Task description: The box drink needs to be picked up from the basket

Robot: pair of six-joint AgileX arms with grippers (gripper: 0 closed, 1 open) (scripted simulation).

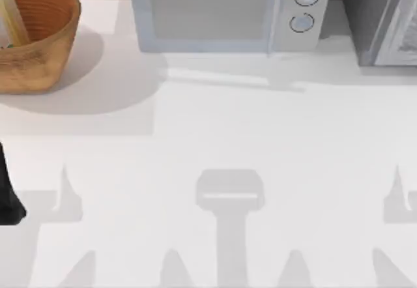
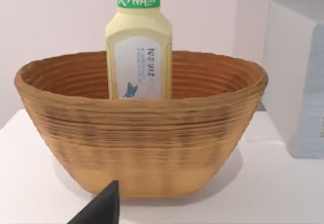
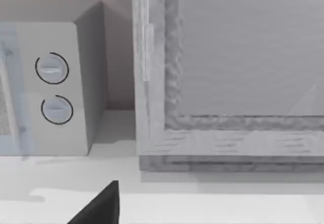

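Left gripper: I see one dark fingertip closest to my left wrist camera, low in front of the basket and apart from it; I cannot tell how wide the jaws stand. From above, a dark part of my left arm sits at the table's left edge.
Basket: in the table's far left corner, upright, woven and orange-brown, ribbed rings inside.
Box drink: standing upright inside the basket against its far wall, pale yellow with a green band on top; its upper part rises above the rim.
Microwave: along the far edge, right of the basket, two round dials on its right side.
Grey cabinet: far right corner, beside the microwave.
Right gripper: one dark fingertip facing the grey cabinet and microwave; opening not discernible.
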